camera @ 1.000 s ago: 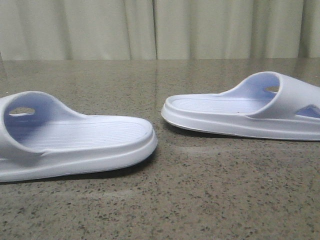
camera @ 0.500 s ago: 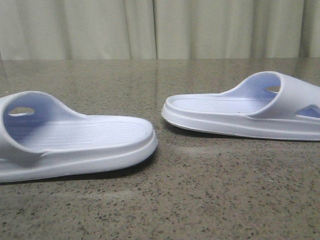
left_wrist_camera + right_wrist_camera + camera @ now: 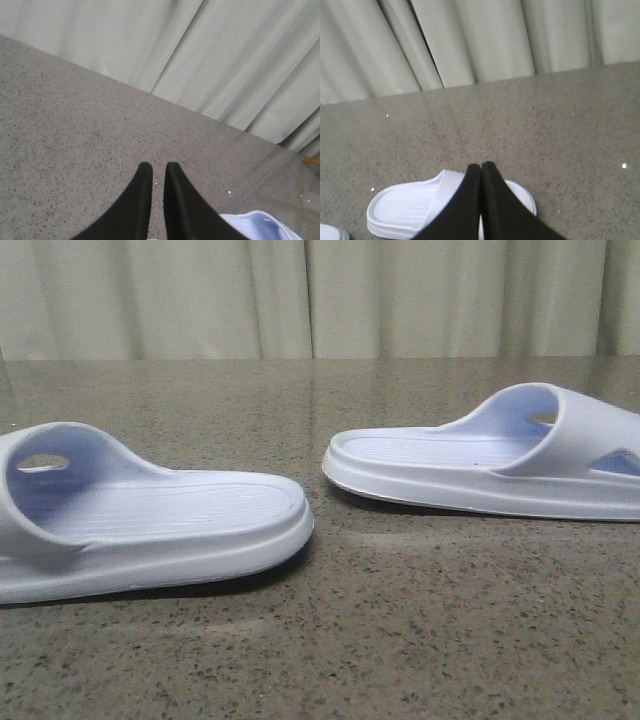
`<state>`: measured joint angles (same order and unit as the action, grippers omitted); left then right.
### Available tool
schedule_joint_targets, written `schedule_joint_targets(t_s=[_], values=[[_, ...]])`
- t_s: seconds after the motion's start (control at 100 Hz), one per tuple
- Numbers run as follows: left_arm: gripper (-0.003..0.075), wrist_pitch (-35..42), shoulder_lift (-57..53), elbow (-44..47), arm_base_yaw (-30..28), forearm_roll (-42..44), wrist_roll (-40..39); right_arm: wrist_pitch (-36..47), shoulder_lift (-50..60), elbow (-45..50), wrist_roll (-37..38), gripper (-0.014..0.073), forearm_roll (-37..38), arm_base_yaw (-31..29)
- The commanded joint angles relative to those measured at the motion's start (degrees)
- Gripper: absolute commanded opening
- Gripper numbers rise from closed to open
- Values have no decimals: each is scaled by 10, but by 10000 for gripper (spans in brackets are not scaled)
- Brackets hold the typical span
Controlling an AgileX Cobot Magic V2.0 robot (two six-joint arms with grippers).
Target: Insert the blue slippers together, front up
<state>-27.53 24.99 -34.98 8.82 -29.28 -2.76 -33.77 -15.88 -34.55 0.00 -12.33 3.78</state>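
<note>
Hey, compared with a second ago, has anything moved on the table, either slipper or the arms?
Nothing visibly changed. The left slipper and right slipper lie flat and apart on the table as before, heels toward each other, and no arm enters the front view.

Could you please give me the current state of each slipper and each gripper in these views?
Left slipper: flat on its sole on the table, footbed up, untouched, apart from its mate.
Right slipper: flat on its sole, footbed up, untouched.
Left gripper: nearly closed, a narrow gap, holding nothing.
Right gripper: shut, empty, above the right slipper.
</note>
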Motion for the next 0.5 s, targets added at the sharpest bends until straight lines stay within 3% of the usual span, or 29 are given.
schedule_joint_targets(t_s=[0.0, 0.1, 0.18, 0.25, 0.37, 0.49], values=[[17, 21, 20, -23, 4, -13, -5, 6, -38, -33, 0, -106, -12, 1], [38, 10, 25, -23, 4, -13, -5, 2, -52, -33, 0, -95, -30, 1], [124, 6, 25, -23, 4, -13, -5, 5, -58, -33, 0, -35, -42, 1], [242, 3, 25, -23, 4, -13, -5, 14, -58, -33, 0, 64, -49, 1], [468, 0, 25, -23, 4, -15, -5, 29, -58, -33, 0, 306, -51, 1], [584, -2, 25, -23, 4, -15, -5, 32, -58, -33, 0, 433, -51, 1]])
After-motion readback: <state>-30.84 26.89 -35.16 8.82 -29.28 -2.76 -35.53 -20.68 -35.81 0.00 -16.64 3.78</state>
